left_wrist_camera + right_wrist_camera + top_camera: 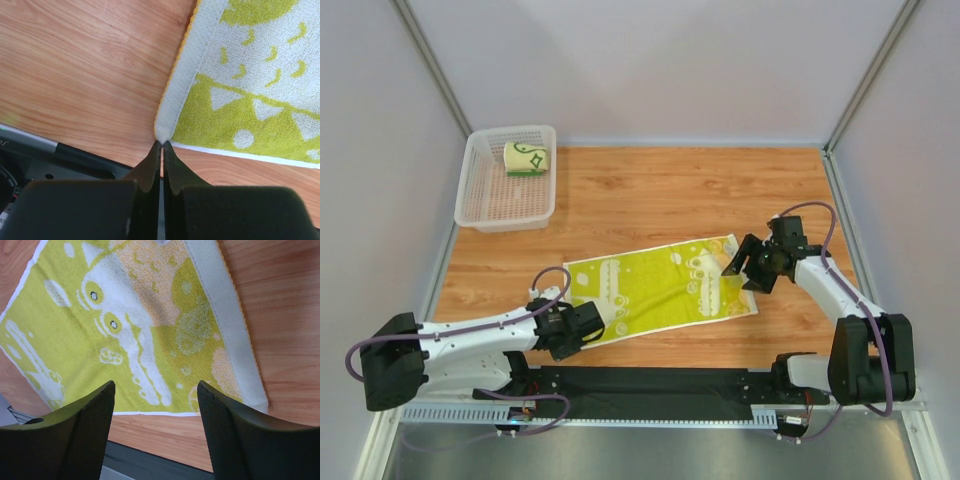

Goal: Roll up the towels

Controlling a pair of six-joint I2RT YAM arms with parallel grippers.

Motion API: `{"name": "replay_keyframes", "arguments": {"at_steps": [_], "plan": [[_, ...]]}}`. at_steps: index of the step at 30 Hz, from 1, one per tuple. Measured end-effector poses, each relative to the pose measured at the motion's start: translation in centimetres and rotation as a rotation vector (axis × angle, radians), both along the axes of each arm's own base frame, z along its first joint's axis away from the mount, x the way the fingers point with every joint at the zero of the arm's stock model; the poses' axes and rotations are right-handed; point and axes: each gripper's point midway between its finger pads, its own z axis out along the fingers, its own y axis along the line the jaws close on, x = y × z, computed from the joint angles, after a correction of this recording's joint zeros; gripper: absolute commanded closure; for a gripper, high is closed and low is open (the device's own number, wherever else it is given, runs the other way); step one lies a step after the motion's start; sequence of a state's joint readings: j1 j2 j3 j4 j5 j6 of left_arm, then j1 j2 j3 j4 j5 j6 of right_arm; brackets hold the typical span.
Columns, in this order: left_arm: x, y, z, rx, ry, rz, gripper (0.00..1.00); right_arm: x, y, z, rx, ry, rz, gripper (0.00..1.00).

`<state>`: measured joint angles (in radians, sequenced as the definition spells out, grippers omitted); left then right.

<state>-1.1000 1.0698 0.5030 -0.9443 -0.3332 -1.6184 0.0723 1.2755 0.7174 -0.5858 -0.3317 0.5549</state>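
Wood-grain counter (650,190) from above: you see the yellow-green towel (655,285) lying flat mid-counter and the rolled green-lined towel (528,158) in the white basket (480,205) at far left. Your left wrist view has the left tool (161,146) pressed together, tips touching that flat towel's corner. Your right wrist view shows the right tool (155,387) spread apart over its other end.
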Motion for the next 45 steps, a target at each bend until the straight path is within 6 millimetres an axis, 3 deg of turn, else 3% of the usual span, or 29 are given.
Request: {"name": "replay_keyframes", "arguments": {"at_steps": [5, 10, 16, 20, 22, 26, 31, 35, 39, 41, 45], "plan": [[0.5, 0.5, 0.2, 0.019, -0.03, -0.006, 1.0, -0.1, 0.0, -0.2, -0.001, 0.002, -0.001, 0.29], [1.4, 1.1, 0.8, 0.015, -0.059, -0.019, 1.0, -1.1, -0.8, -1.6, -0.018, 0.046, -0.042, 0.3], [2.9, 2.4, 1.1, 0.032, -0.066, -0.005, 1.0, -2.0, -5.4, -3.1, -0.056, 0.098, -0.243, 0.32], [3.6, 2.8, 1.1, 0.036, -0.069, -0.014, 1.0, -2.7, -6.3, -2.5, -0.085, 0.053, -0.299, 0.36], [3.9, 2.8, 1.2, 0.035, -0.071, -0.021, 1.0, -3.1, -6.2, -2.5, -0.081, 0.045, -0.312, 0.38], [4.4, 2.6, 1.5, 0.033, -0.077, -0.04, 1.0, -5.0, -5.5, -4.5, -0.052, 0.124, -0.315, 0.41], [4.9, 2.2, 1.7, 0.02, -0.085, -0.062, 1.0, -5.2, -4.1, -4.3, 0.005, 0.116, -0.289, 0.42], [4.8, 2.1, 1.7, 0.017, -0.083, -0.074, 1.0, -5.8, -3.3, -4.4, 0.022, 0.115, -0.271, 0.52], [4.9, 2.1, 2.0, 0.004, -0.094, -0.074, 1.0, -6.4, -2.9, -4.5, 0.034, 0.126, -0.264, 0.53], [5.0, 2.0, 2.2, -0.002, -0.101, -0.072, 1.0, -6.8, -2.8, -4.5, 0.034, 0.123, -0.259, 0.58], [5.0, 2.0, 2.2, -0.004, -0.102, -0.072, 1.0, -8.1, -2.7, -4.6, 0.03, 0.133, -0.255, 0.56]]}}
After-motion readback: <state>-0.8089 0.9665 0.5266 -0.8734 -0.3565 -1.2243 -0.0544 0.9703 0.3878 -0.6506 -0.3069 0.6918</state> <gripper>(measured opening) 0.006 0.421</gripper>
